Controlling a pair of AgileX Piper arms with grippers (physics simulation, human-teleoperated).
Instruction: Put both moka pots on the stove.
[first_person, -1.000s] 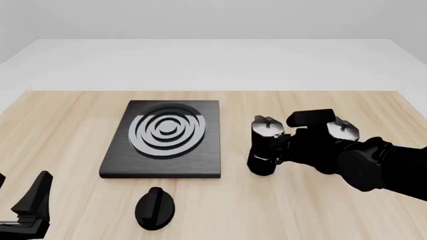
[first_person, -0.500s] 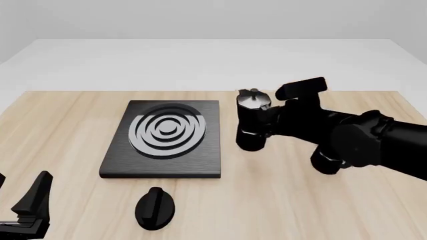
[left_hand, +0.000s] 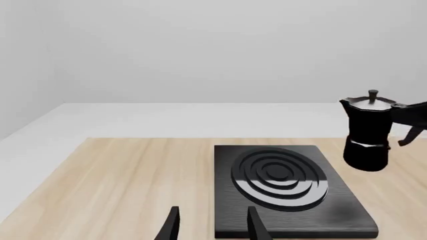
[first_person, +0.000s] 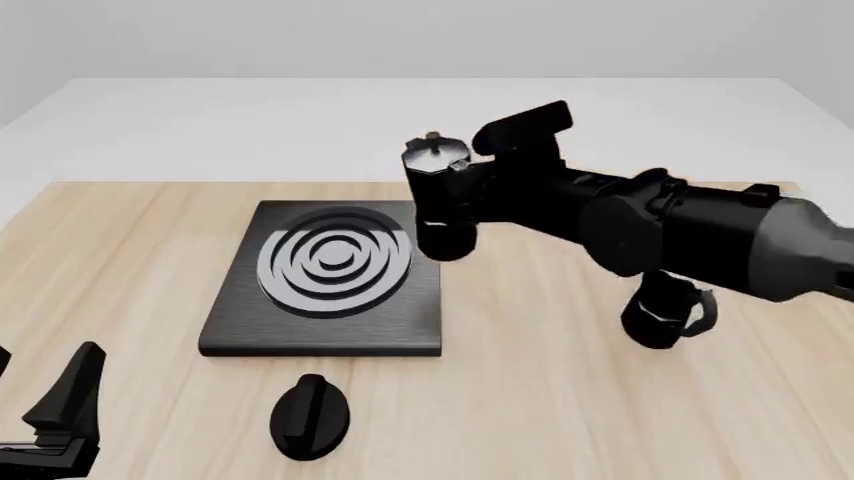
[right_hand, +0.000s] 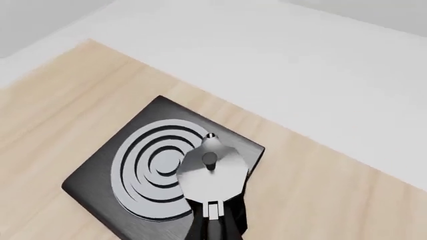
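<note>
We carry one small black faceted moka pot (first_person: 438, 200) upright, clamped by its handle in our right gripper (first_person: 497, 190), airborne beside the flat black ringed stove (first_person: 327, 280), which lies leftward; our left gripper (left_hand: 210, 226) idles, parted.

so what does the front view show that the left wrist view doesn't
Only the front view shows the second moka pot standing on the table behind the right arm, and the black oval knob. Both views show the carried moka pot side-on, hanging clear above the table. Both show the stove and the left tool.
</note>
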